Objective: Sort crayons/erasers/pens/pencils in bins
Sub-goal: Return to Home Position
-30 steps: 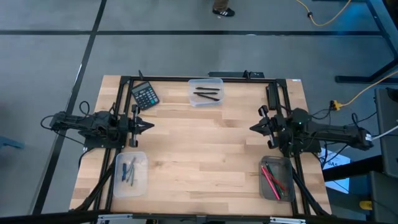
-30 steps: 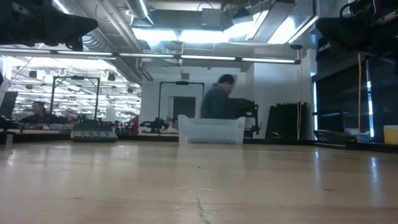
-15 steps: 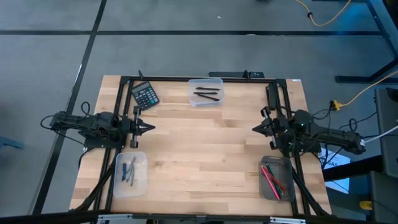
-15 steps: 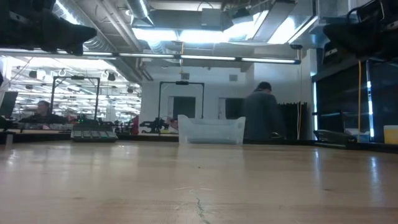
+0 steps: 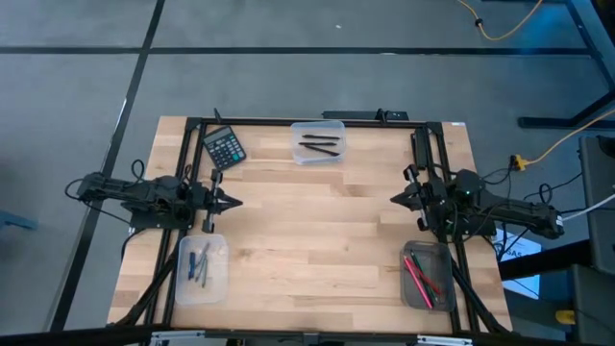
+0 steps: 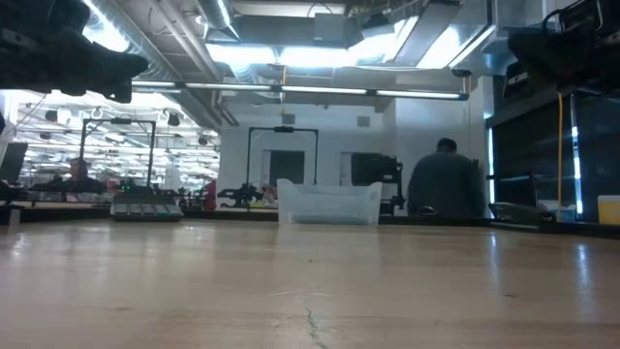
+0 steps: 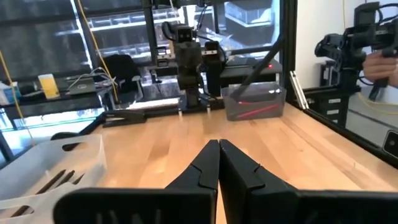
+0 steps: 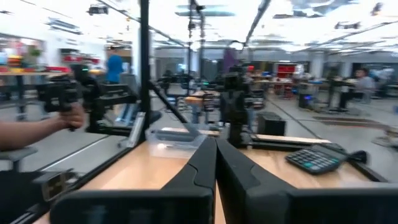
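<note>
Three bins stand on the wooden table. A clear bin (image 5: 318,141) at the far edge holds black sticks. Another clear bin (image 5: 202,268) at the near left holds grey-blue sticks. A dark grey bin (image 5: 427,277) at the near right holds red, pink and green sticks (image 5: 420,274). My left gripper (image 5: 233,202) is shut and hangs level above the table's left side, with nothing between its fingers (image 7: 219,163). My right gripper (image 5: 392,200) is shut too, above the right side, and holds nothing (image 8: 216,163).
A black calculator (image 5: 224,147) lies at the far left corner. A black frame (image 5: 307,121) runs along the table's far, left and right sides. The middle of the table (image 5: 312,231) is bare wood. A person's hand (image 8: 68,118) shows beyond the table.
My left gripper has sunk a little, still shut and level. A person in the room behind the table has walked across to the right.
</note>
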Controlling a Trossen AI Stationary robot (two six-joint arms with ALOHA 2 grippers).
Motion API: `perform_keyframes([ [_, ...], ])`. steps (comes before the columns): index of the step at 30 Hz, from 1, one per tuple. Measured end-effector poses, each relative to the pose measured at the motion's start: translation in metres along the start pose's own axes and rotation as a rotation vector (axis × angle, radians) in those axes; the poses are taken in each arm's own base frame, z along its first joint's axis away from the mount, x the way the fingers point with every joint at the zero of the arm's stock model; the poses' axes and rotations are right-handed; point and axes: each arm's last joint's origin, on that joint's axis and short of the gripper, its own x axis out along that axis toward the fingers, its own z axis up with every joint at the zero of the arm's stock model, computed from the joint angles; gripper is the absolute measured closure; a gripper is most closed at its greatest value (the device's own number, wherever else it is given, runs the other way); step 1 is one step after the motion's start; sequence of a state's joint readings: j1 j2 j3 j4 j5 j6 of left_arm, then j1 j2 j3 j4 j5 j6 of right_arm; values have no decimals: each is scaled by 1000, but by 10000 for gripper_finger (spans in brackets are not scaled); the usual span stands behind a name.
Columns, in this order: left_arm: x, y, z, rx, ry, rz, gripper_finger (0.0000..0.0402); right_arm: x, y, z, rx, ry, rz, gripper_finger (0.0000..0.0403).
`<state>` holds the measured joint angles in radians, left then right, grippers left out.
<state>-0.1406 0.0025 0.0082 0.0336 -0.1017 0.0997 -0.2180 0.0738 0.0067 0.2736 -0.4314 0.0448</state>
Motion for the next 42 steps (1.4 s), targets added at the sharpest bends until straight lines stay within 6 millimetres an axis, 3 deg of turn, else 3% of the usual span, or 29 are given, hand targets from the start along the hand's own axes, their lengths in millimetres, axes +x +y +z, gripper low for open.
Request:
perform_keyframes([
  [6,0,0,0,-19,0,0,391,0,-3,-5,19,45,-97,392],
  [20,0,1,0,63,1,37,371,-1,-3,-13,23,129,-101,392],
  [42,0,1,0,61,1,38,401,-1,-3,-13,28,130,-102,392],
])
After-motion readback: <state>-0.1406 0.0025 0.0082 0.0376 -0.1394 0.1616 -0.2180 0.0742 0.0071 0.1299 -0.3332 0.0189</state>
